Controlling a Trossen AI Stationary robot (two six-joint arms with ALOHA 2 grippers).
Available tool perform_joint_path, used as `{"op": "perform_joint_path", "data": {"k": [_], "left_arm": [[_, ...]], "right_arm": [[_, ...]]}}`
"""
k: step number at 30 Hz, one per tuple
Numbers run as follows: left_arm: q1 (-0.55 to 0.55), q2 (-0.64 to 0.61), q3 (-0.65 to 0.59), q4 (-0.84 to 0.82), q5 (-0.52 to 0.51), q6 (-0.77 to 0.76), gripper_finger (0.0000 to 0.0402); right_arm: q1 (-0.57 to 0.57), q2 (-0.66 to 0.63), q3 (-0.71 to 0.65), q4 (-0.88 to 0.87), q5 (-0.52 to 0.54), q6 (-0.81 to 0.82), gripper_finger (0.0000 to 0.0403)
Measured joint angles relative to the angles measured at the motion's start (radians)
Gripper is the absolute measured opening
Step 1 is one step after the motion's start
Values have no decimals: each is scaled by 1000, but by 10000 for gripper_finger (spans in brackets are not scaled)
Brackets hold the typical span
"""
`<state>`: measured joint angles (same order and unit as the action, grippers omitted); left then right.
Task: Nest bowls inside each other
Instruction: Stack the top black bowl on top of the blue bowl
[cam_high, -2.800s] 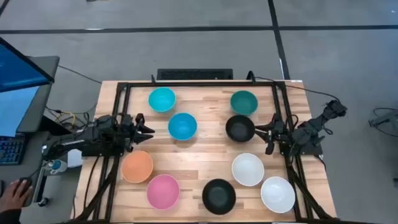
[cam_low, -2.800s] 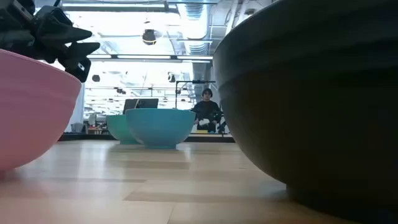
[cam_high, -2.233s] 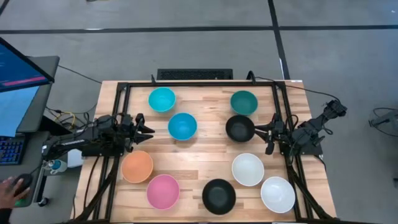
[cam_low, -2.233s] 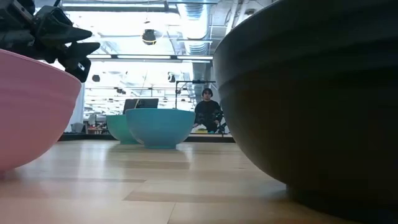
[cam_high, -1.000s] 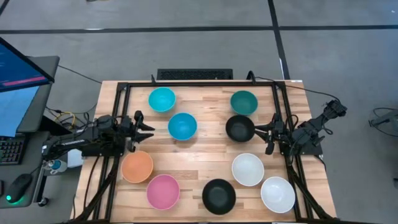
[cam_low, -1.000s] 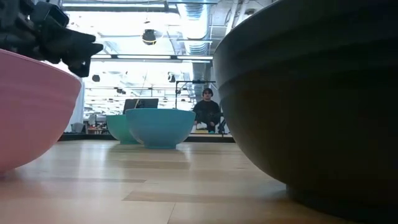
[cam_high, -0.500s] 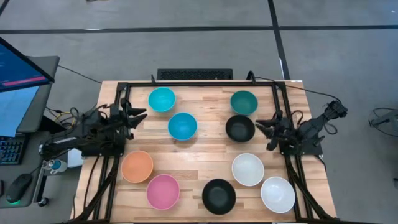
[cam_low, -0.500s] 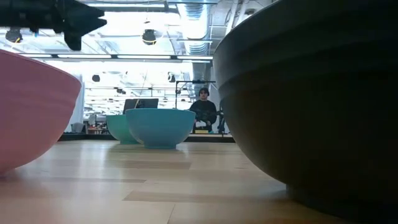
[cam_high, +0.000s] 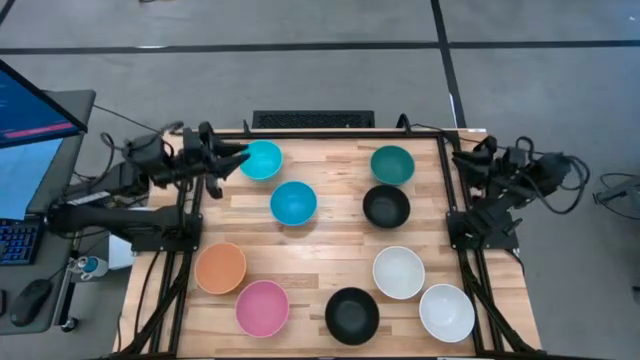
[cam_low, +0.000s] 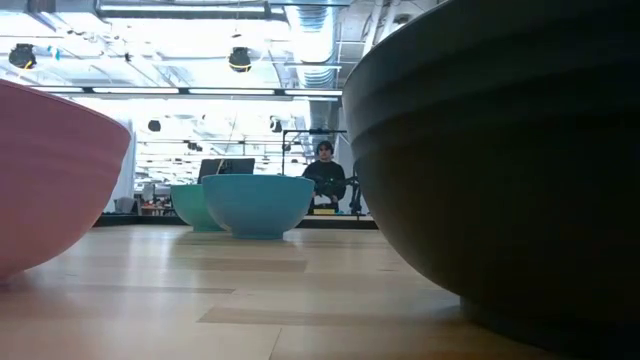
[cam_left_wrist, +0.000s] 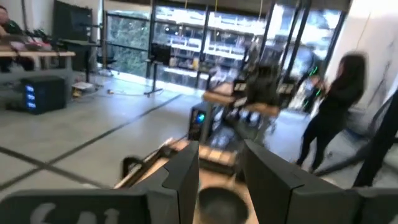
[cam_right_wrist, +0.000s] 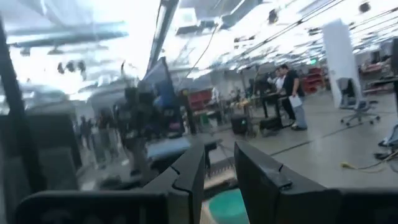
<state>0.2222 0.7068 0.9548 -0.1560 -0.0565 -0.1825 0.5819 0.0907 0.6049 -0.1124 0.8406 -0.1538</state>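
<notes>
Nine bowls sit upright on the wooden table, none nested. In the high view, cyan (cam_high: 260, 159), blue (cam_high: 293, 203), dark teal (cam_high: 392, 164) and black (cam_high: 386, 206) are on the far half. Orange (cam_high: 221, 267), pink (cam_high: 262, 307), black (cam_high: 352, 314) and two white (cam_high: 398, 272) (cam_high: 446, 312) are on the near half. My left gripper (cam_high: 232, 160) hangs open in the air just left of the cyan bowl. My right gripper (cam_high: 463, 160) is open above the table's right edge, right of the dark teal bowl. The low view shows no gripper.
A black metal frame (cam_high: 320, 133) runs along the table's far edge and both sides. A monitor (cam_high: 30, 110) stands off the left edge. The low view is crowded by the pink bowl (cam_low: 50, 180) and a black bowl (cam_low: 500, 160). People stand in the room beyond (cam_left_wrist: 333, 118).
Both arms have risen and swung toward the table's far edge. The left gripper went from beside the blue and orange bowls to beside the cyan bowl, leaving the low view upward. The right gripper drew back from the black bowl toward the far right corner. No bowl moved.
</notes>
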Motion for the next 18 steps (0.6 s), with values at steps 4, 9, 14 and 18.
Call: {"op": "perform_joint_path", "data": {"k": [4,9,14,18], "left_arm": [[1,69,139,-71,-38,15,112],[2,138,273,-262,-114,-89,112],[1,188,320,-348,-91,-186,112],[2,197,321,-344,-22,-213,112]], "right_arm": [[0,68,107,-225,-46,26,111],[0,228,312,-283,-52,58,111],[0,440,588,-522,-58,143,111],[0,579,744,-778,-57,360,111]]}}
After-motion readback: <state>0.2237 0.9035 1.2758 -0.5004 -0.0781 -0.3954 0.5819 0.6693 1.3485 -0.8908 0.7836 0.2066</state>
